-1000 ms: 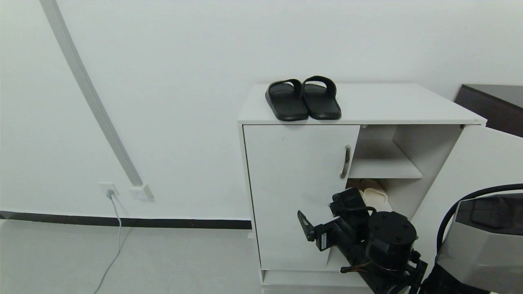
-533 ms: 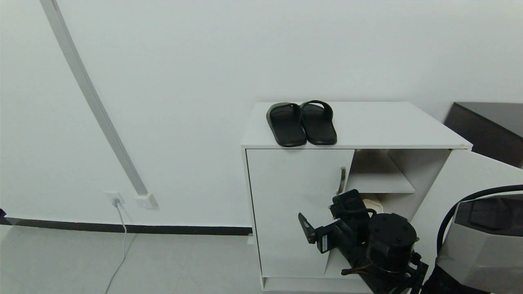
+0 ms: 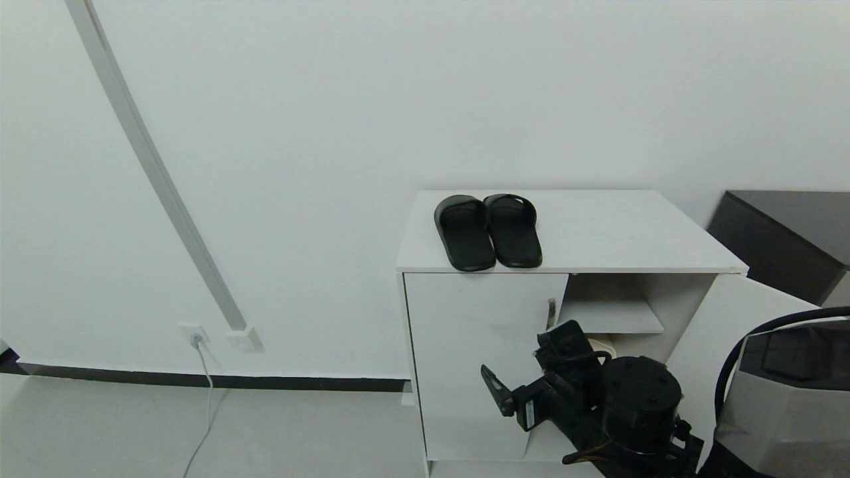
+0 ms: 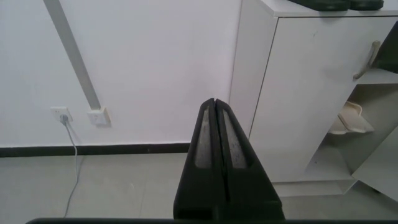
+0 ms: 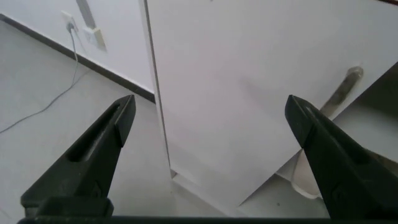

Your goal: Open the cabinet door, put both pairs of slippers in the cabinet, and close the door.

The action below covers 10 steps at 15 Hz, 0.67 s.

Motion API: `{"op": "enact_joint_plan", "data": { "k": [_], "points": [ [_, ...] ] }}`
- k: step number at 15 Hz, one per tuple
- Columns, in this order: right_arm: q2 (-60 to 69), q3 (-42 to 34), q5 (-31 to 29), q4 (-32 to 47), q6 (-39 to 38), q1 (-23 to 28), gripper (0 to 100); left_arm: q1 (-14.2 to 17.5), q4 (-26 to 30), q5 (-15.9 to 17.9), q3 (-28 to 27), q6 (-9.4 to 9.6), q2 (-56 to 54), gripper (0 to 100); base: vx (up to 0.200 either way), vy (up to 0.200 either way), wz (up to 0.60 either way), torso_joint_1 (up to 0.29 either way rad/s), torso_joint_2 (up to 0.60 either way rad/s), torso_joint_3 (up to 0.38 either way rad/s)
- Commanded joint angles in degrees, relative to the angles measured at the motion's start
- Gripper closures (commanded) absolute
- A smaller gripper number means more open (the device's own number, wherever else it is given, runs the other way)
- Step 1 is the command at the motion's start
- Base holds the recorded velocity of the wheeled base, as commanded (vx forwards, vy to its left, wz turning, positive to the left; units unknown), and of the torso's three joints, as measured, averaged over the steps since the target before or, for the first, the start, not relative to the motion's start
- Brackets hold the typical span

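My left tool point(image 4: 215, 102) is clenched on nothing, its two fingers pressed flat together, held off the left side of the cabinet point(image 4: 298, 93). My right tool point(image 5: 208, 109) is released, its two fingers spread wide before the cabinet's one shut door point(image 5: 249, 93). Two black slippers point(image 3: 488, 231) sit side by side on the cabinet's top. Pale slippers point(image 4: 348, 118) lie inside it, below the shelf, past the one open door point(image 3: 724, 332).

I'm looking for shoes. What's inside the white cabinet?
Some pale slippers lie on the lower level, and the shelf above them looks bare. The shut door hides the other half of the inside.
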<state>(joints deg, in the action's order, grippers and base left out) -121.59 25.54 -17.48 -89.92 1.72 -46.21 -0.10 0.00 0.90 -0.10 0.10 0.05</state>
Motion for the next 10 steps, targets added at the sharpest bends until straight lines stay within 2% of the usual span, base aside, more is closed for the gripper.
{"op": "enact_joint_plan", "data": {
  "k": [1,3,5,6,8,10],
  "points": [
    [0.8,-0.1,-0.3,-0.1,0.3,0.0,0,0.0,0.0,0.0,0.0,-0.01,0.0,100,0.0,0.0,0.0,0.032,-0.08,-0.036],
    [3.6,0.0,-0.3,1.1,0.8,-0.4,0,0.0,0.0,0.0,0.0,0.08,0.0,100,0.0,0.0,0.0,0.0,0.0,0.0],
    [8.2,1.3,-0.4,7.8,0.7,-0.5,0,0.0,0.0,0.1,0.0,0.17,0.0,100,0.0,0.0,0.0,0.0,0.0,0.0],
    [11.6,2.8,-0.4,13.5,-0.3,-0.5,0,0.0,-0.1,0.1,0.0,0.25,0.0,100,0.0,0.0,0.0,0.0,0.0,0.0],
    [19.7,10.5,-1.3,32.3,-4.4,-2.0,0,0.0,0.0,0.1,0.0,0.25,0.0,100,0.0,0.0,0.0,0.0,0.0,0.0],
    [22.1,20.1,-5.6,47.5,-8.7,-3.6,0,0.0,0.0,0.1,0.0,0.17,0.0,100,0.0,0.0,0.0,0.0,0.0,0.0]
  ]
}}
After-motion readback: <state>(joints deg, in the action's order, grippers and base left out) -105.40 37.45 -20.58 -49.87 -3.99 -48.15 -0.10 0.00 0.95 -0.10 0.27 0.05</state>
